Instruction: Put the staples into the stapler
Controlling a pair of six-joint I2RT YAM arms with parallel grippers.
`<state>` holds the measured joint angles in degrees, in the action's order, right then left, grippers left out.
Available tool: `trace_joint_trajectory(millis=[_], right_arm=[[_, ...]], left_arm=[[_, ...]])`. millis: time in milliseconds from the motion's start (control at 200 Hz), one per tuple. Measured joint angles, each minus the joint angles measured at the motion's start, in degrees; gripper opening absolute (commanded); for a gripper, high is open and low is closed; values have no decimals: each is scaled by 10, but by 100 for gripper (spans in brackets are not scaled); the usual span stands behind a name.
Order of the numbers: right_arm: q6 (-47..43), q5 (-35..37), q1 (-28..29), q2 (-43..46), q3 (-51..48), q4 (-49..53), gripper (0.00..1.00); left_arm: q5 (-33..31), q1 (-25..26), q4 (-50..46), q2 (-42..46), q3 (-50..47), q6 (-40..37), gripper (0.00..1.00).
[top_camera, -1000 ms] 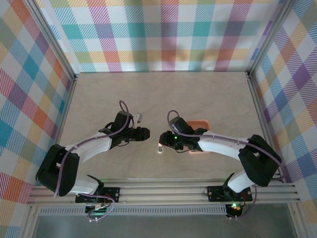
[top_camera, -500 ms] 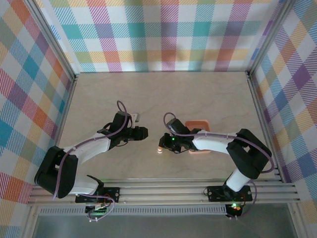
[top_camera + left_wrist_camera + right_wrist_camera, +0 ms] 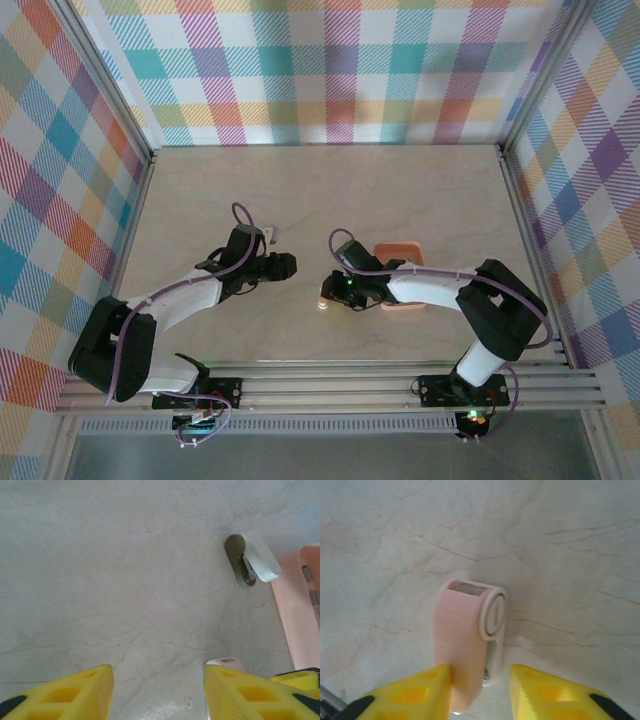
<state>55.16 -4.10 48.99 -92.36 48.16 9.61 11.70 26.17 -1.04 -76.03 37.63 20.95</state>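
Top view: stapler (image 3: pixel 322 299) lies on the table (image 3: pixel 400 190) near centre, between the two arms, at 9 o'clock of the salmon tray (image 3: pixel 398 247).

Right gripper (image 3: pixel 331 292) is right at the stapler, reaching in from the tray side.

Right wrist view: the pink stapler (image 3: pixel 467 650) sits between the yellow fingers (image 3: pixel 405 695), with its pale whitish face and round end toward 3 o'clock and an open slot at its 12 o'clock end. The 9 o'clock finger touches the pink side. The 3 o'clock finger is just beside the white edge, with a thin sliver of table between them. The right gripper (image 3: pixel 480 690) brackets the stapler, but I can't tell if it is actually clamped.

Left gripper (image 3: pixel 291 265) is at 9 o'clock of the stapler, near it but apart, pointing toward it.

Left wrist view: the left gripper (image 3: pixel 157 692) has its fingers (image 3: pixel 65 692) spread wide with bare table between them, holding nothing. A pink-white tip of the stapler (image 3: pixel 226 662) peeks in just above the 3 o'clock finger.

A small grey-white oblong piece (image 3: pixel 252 560) lies on the table at 1 o'clock in that view, just beside the tray edge (image 3: pixel 295 625). In the top view it (image 3: pixel 272 237) is hidden under the right arm.

Staples (image 3: pixel 314 596): blurred grey strips inside the tray at the 3 o'clock frame edge. I can't count them.
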Motion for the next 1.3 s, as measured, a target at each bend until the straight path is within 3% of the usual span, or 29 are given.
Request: trace_joint_trajectory(millis=[195, 210, 225, 240, 400, 560, 790, 900, 1110, 1300], right_arm=[[-80, 73, -6, 70, 23, 69, 72], [-85, 78, -10, 77, 23, 70, 76], [-95, 83, -15, 87, 23, 70, 95], [-98, 87, -21, 95, 23, 70, 100], [-186, 133, -133, 185, -8, 34, 99], [-295, 180, -252, 254, -92, -37, 99], [-410, 188, -362, 271, -180, -130, 99], [-459, 186, -393, 256, -189, -187, 99], [-515, 137, -448, 168, -259, -360, 99], [-548, 92, -455, 54, -269, -521, 99]], left_arm=[[-128, -22, -2, 72, 0, -18, 97], [-146, -25, -1, 80, 0, -22, 100], [-159, -28, 0, 86, 0, -23, 100], [-177, -31, 4, 94, 0, -29, 100], [-334, -63, 78, 148, -32, -77, 100], [-403, -117, 174, 115, -83, -134, 100], [-377, -161, 304, -34, -116, -191, 100], [-351, -162, 461, -114, -171, -211, 100], [-311, -201, 454, -141, -159, -205, 100], [-297, -204, 469, -141, -153, -205, 100]])
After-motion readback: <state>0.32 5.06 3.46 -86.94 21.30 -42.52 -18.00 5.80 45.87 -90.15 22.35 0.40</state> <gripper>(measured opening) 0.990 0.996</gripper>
